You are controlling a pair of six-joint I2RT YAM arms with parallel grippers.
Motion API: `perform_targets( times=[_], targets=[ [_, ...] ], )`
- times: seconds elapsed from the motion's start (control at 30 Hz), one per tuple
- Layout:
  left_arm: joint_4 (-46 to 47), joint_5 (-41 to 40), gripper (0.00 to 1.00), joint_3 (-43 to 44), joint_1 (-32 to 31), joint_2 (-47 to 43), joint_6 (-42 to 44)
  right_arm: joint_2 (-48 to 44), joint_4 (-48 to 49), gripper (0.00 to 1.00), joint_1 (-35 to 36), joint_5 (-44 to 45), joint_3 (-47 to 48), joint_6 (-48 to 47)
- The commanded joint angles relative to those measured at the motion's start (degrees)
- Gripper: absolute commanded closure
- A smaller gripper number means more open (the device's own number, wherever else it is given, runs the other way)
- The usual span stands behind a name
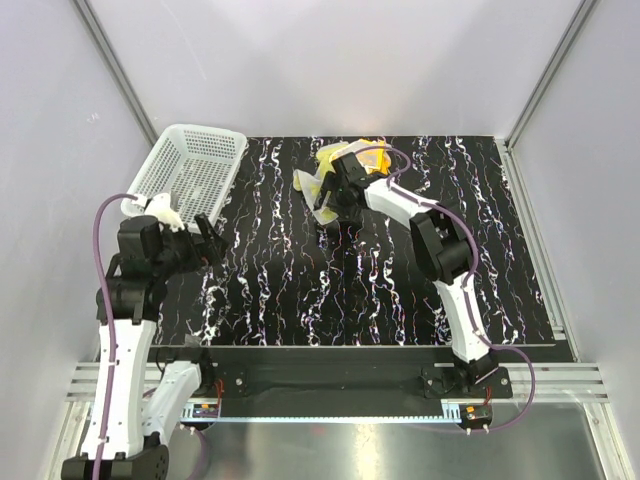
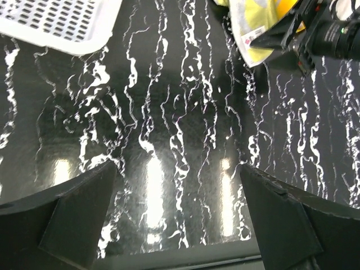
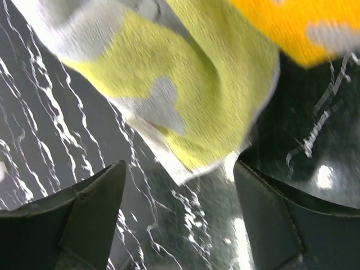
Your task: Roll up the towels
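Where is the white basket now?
In the top view, the white basket sits at the far left corner of the table, just beyond the left gripper, left of the towels.

— The yellow towel (image 3: 191,107) leaves the right wrist picture at 12 o'clock, and the orange towel (image 3: 281,28) at 1 o'clock is blurred.
— From above, the right gripper (image 1: 333,200) hides part of both; how they are folded I cannot tell.
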Motion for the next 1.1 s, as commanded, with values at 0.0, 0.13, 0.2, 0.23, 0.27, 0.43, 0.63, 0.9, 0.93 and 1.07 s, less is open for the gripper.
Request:
perform_targets(
  times=[0.0, 0.13, 0.2, 0.23, 0.27, 0.43, 0.63, 0.9, 0.93, 1.07],
  targets=[
    [-2.92, -2.17, 0.01, 1.06, -0.14, -3.25, 1.7, 4.78, -4.05, 0.17, 0.46, 2.88, 3.32, 2.13],
    [-2.74, -4.45, 0.01, -0.53, -0.14, -4.75, 1.35, 7.95, -5.89, 0.33, 1.16, 2.79, 6.39, 2.92],
    [-2.92, -5.42, 0.01, -0.35, -0.14, -4.67, 1.0, 9.01, -6.25, 0.46, 1.34, 3.23, 6.93, 3.1],
    [-2.74, -5.59, 0.01, -0.44, -0.05, -4.67, 1.0, 9.1, -6.69, 0.51, 1.25, 3.67, 7.01, 3.36],
    [-2.66, -5.51, 0.01, -0.53, -0.05, -4.67, 1.0, 9.45, -6.95, 0.56, 1.25, 4.02, 7.1, 3.36],
    [-2.22, -5.86, 0.01, -0.53, -0.14, -4.67, 0.91, 9.45, -7.66, 0.97, 1.25, 5.51, 7.63, 1.88],
    [-1.51, -5.6, 0.01, -0.79, -1.63, -5.46, 0.91, 4.9, -9.32, 1.0, 1.34, 4.03, 11.66, -2.86],
    [-1.07, -5.77, 0.01, -0.88, -1.63, -5.63, 0.82, 2.16, -25.75, 1.0, 1.34, -2.13, 48.2, -13.33],
    [-1.07, -5.6, 0.01, -0.62, -1.63, -5.72, 0.82, 0.68, -28.46, 1.0, 1.43, -2.13, 51.54, -14.9],
    [-1.6, -4.89, 0.01, 0.96, -1.63, -6.42, 0.47, -11.35, -27.79, 1.0, 1.34, -4.75, 44.7, -16.06]
  ],
)
